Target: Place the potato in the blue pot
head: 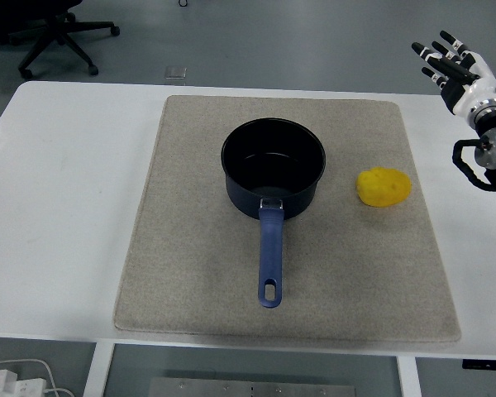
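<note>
The right hand (453, 64) hovers with fingers (436, 51) spread, empty, the potato (383, 187) well below-left of them. It looks light, firm and smooth-ish, so I'd wrap around its wide middle; the blue pot (273, 165) sits further left.

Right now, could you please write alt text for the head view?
A yellow potato lies on a beige mat just right of an empty blue pot, its handle pointing toward the near edge. The robot's right hand hovers open, upper right.

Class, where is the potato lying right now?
In the head view the potato lies on the mat, right of the pot and apart from it, with the right hand raised beyond it.
</note>
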